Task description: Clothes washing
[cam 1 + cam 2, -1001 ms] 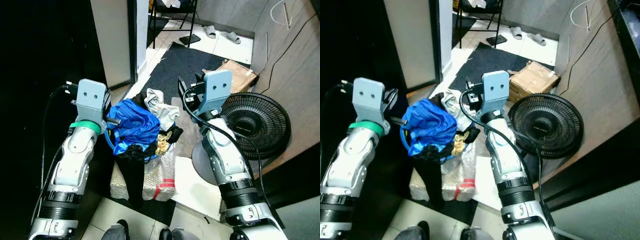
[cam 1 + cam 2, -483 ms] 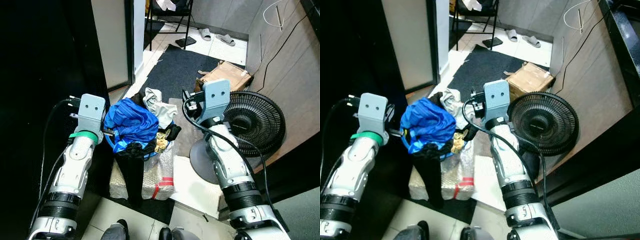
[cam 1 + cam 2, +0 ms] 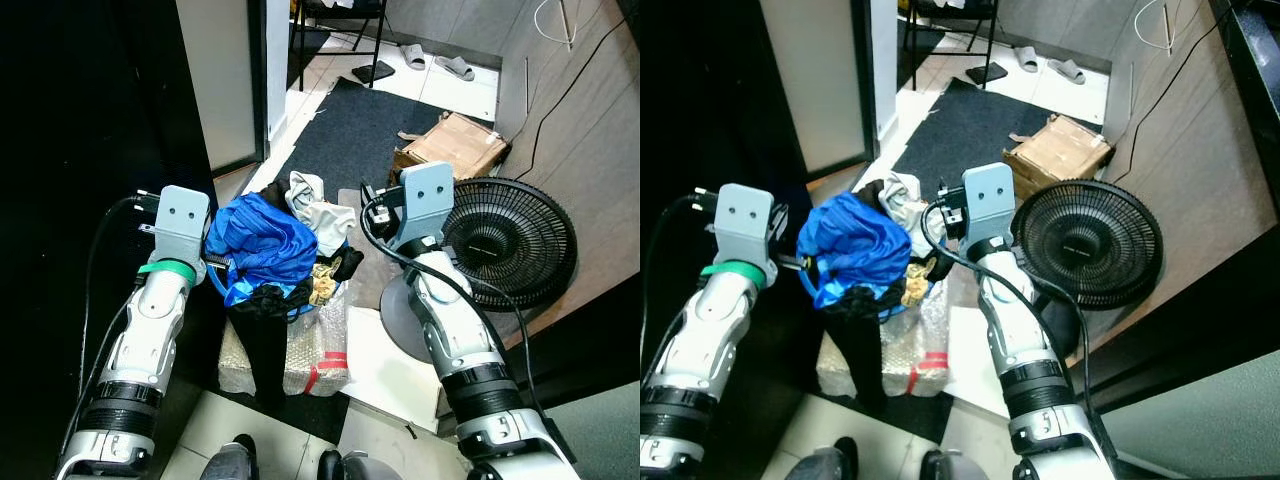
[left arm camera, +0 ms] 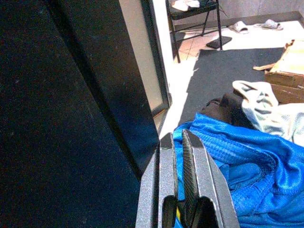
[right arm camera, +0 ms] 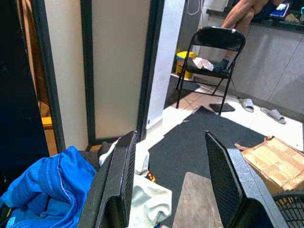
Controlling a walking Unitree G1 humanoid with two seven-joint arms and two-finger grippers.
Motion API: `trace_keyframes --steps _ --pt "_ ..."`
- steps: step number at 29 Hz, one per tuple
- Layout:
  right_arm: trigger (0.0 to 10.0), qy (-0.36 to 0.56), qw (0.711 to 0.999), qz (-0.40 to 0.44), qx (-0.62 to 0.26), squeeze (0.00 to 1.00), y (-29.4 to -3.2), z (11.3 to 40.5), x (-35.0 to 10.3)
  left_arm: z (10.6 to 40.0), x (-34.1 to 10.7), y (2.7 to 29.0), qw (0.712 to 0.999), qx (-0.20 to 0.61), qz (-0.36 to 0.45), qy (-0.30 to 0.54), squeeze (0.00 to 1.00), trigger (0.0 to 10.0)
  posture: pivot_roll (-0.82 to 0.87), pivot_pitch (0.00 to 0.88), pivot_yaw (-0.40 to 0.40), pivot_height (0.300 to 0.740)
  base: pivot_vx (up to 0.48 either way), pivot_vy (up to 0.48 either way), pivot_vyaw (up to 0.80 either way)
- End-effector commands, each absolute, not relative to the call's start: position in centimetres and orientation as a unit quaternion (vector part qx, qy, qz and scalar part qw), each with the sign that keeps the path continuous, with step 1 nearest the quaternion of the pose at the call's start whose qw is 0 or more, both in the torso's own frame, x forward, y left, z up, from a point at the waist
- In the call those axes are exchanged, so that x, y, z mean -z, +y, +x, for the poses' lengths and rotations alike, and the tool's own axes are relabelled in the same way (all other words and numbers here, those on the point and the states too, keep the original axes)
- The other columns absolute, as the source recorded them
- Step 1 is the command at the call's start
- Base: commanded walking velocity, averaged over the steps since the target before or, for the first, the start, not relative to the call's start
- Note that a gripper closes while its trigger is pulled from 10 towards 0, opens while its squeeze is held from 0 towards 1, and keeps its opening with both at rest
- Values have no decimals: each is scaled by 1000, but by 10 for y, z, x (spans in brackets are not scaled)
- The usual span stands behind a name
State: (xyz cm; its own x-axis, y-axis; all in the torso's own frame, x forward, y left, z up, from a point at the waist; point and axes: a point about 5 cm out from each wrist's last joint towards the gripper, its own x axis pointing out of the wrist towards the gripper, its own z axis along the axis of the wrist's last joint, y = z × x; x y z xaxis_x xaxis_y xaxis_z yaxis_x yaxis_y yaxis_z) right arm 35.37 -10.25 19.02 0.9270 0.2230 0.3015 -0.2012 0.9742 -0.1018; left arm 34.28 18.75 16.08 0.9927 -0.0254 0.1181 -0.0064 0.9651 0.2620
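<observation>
A blue-rimmed laundry basket (image 3: 219, 285) stands on a bubble-wrapped bundle (image 3: 318, 355). It is heaped with a blue garment (image 3: 262, 245), a white-grey cloth (image 3: 318, 215) and a black garment (image 3: 268, 340) that hangs over the front. My left gripper (image 3: 214, 263) sits at the basket's left rim. Its fingers (image 4: 191, 161) are pressed together beside the blue cloth. My right gripper (image 3: 372, 208) hovers open just right of the pile, its fingers (image 5: 124, 185) wide apart with nothing between them.
A black floor fan (image 3: 510, 240) stands close to my right arm, with a cardboard box (image 3: 455, 145) behind it. A dark mat (image 3: 360, 130), a folding chair (image 5: 211, 52) and slippers (image 3: 445, 65) lie ahead. A door frame (image 3: 258, 80) rises at the left. My feet (image 3: 235, 465) are at the bottom edge.
The whole view has shifted a little, so the camera moved. Both arms keep nearly the same place beside the basket.
</observation>
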Motion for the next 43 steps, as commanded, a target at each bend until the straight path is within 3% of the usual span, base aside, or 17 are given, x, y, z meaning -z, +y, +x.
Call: trace_keyframes --steps 1,20,43 --pt "10000 -153 982 -36 -107 0 -104 354 -187 342 -156 188 990 3 133 -55 0 10000 44 108 -24 685 0 0 0" --pt "10000 -155 981 -35 -112 0 -102 354 -186 342 -156 190 989 0 134 -59 0 10000 46 105 -27 615 0 0 0" --pt "10000 -154 981 -34 -113 0 -101 354 -185 341 -155 191 990 -3 132 -57 0 10000 45 120 -29 565 0 0 0"
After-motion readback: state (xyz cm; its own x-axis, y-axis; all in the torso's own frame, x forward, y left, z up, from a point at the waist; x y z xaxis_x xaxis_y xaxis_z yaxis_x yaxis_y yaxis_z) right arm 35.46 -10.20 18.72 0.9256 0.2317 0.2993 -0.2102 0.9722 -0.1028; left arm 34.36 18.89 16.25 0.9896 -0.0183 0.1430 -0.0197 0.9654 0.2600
